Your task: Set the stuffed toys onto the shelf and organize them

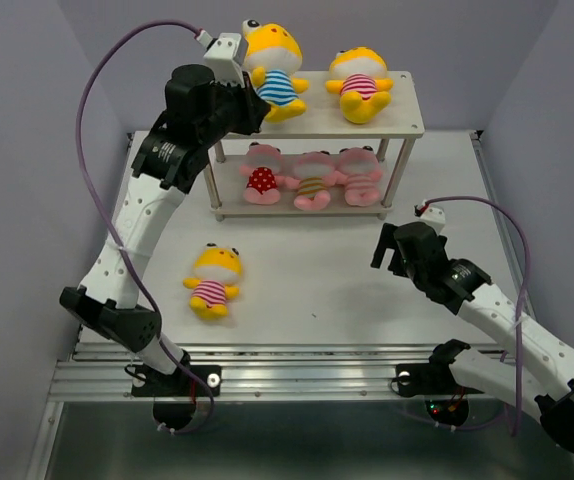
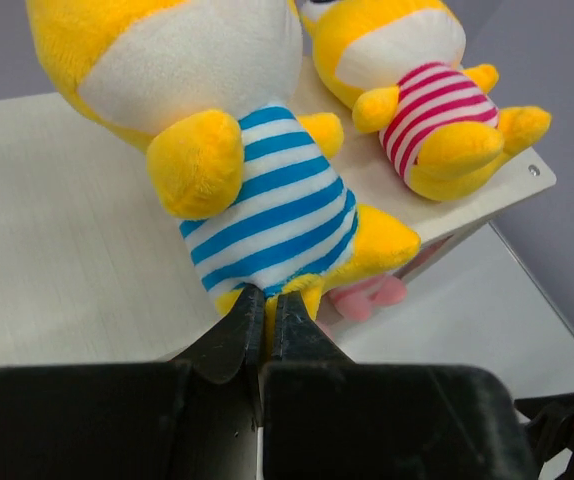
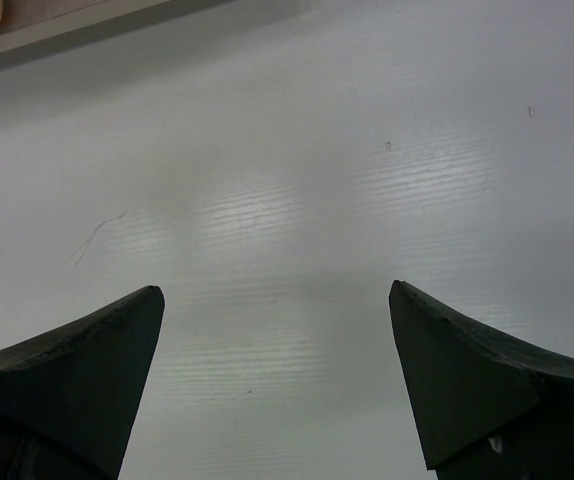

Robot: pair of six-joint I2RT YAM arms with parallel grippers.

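My left gripper (image 2: 269, 300) is shut on the foot of the yellow toy with the blue-striped shirt (image 2: 257, 205), holding it at the left end of the shelf's top board (image 1: 407, 125); it also shows in the top view (image 1: 272, 80). A yellow toy in a pink-striped shirt (image 1: 359, 85) lies on the top board to its right (image 2: 432, 100). Three pink toys (image 1: 312, 178) sit on the lower board. Another yellow toy in a pink-striped shirt (image 1: 213, 280) lies on the table at the front left. My right gripper (image 3: 277, 310) is open and empty above the bare table (image 1: 392, 245).
The shelf (image 1: 397, 190) stands at the back middle of the white table (image 1: 307, 290). Grey walls close in the left, right and back. A metal rail runs along the near edge (image 1: 297, 375). The left arm's purple cable (image 1: 97, 150) arcs over the left side.
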